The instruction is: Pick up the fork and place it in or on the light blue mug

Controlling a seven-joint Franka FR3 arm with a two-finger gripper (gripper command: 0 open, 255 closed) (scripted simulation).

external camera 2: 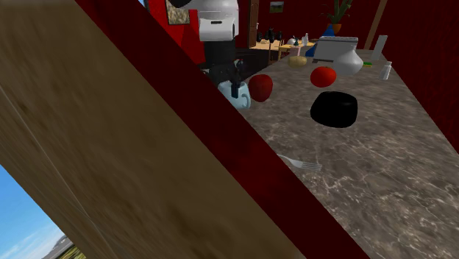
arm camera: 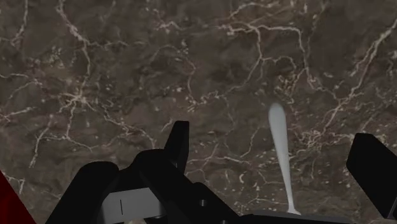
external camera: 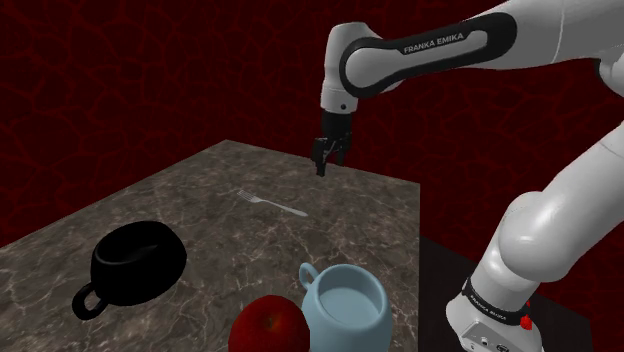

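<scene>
The silver fork (external camera: 271,205) lies flat on the dark marble table (external camera: 200,230), tines toward the shoulder view's left. My black gripper (external camera: 323,163) hangs open above the table, a little past the fork's handle end. In the wrist view the fork's handle (arm camera: 283,172) lies on the marble between the two spread fingers (arm camera: 178,143), untouched. The light blue mug (external camera: 345,300) stands upright near the table's front edge, well away from the gripper. In the second exterior view the fork (external camera 2: 301,162) shows beside a slanted wall, and the light blue mug (external camera 2: 237,94) stands farther back.
A black mug (external camera: 135,262) lies on its side at the shoulder view's left. A red apple (external camera: 268,325) touches the blue mug's left side. A big wooden and red wall (external camera 2: 147,169) blocks the second exterior view's left. A white jug (external camera 2: 346,55) stands farther back.
</scene>
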